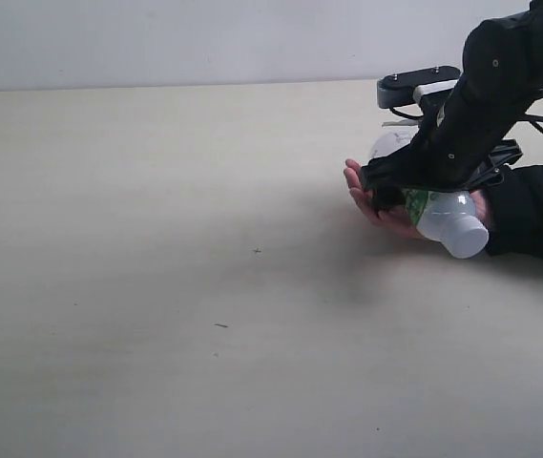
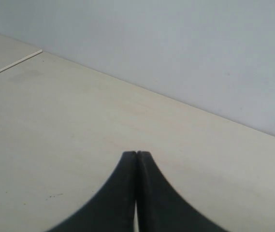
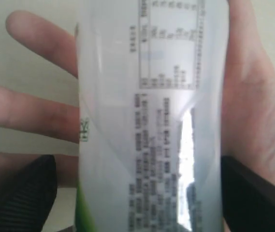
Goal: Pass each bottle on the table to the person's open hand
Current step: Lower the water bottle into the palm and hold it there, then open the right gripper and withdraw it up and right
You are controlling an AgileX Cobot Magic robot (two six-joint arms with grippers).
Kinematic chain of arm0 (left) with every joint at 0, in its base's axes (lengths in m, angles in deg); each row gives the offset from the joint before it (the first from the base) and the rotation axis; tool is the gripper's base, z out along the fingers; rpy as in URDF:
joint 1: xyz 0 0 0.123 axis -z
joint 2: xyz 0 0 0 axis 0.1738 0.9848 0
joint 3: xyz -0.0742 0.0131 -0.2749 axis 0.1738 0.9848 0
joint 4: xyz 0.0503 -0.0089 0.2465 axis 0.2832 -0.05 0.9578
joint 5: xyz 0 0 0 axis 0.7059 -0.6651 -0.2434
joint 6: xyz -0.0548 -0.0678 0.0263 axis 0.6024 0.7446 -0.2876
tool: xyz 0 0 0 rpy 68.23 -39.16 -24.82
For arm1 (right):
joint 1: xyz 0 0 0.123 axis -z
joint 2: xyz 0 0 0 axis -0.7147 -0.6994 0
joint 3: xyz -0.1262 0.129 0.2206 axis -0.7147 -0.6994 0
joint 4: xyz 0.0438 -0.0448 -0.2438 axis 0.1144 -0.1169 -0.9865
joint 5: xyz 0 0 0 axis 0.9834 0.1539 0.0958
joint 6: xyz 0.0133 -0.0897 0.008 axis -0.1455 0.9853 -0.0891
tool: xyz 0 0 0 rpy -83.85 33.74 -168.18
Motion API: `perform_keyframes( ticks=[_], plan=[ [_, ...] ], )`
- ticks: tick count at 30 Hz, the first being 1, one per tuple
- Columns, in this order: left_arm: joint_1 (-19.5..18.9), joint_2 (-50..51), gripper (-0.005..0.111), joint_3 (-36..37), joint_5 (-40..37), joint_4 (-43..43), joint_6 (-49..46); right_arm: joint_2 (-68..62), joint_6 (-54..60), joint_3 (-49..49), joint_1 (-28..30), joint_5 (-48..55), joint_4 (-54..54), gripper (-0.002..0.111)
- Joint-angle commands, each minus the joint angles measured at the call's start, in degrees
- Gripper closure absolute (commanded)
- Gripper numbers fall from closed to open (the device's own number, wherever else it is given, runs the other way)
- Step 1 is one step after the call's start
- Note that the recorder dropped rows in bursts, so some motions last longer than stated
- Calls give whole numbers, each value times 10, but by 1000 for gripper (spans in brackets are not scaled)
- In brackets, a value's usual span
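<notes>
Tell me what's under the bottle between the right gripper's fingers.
The person's open hand, palm up, fingers showing beyond the bottle. The bottle covers the middle of the palm, so contact there is hidden.

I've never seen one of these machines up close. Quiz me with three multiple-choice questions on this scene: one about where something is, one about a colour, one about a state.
1. Where is the bottle?
A standing upright on a shelf
B lying in the person's open hand
C inside a box

2. What colour is the bottle's cap?
A red
B blue
C white

3. How do the jaws of the left gripper stand?
A shut with nothing between them
B wide open
C clamped on a cup

Answers:
1 B: in the exterior view the bottle lies on its side across the palm.
2 C: the cap at the bottle's end is plain white.
3 A: the left wrist view shows the jaws meeting tip to tip above the table.
</notes>
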Motion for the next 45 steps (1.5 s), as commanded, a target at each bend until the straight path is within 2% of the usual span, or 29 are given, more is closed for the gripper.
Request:
perform_keyframes(
  ticks=[1,12,24,25,27,29,32,36,45],
  plan=[
    [-1,-1,107,2,1,0,-1,-4,1,-4,4,2,-15,23],
    [-1,-1,107,2,1,0,-1,23,1,14,4,16,-27,23],
    [-1,-1,107,2,1,0,-1,183,17,61,4,105,-26,24],
    [-1,-1,107,2,1,0,-1,195,20,61,4,117,-27,26],
    [-1,-1,107,2,1,0,-1,216,33,56,4,136,-27,38],
    [-1,-1,107,2,1,0,-1,246,42,32,4,141,-27,63],
    [-1,-1,107,2,1,0,-1,314,54,-55,4,81,-29,109],
    [-1,-1,107,2,1,0,-1,437,50,-160,4,-9,18,108],
    [-1,-1,107,2,1,0,-1,690,47,-278,4,21,82,108]
  ],
)
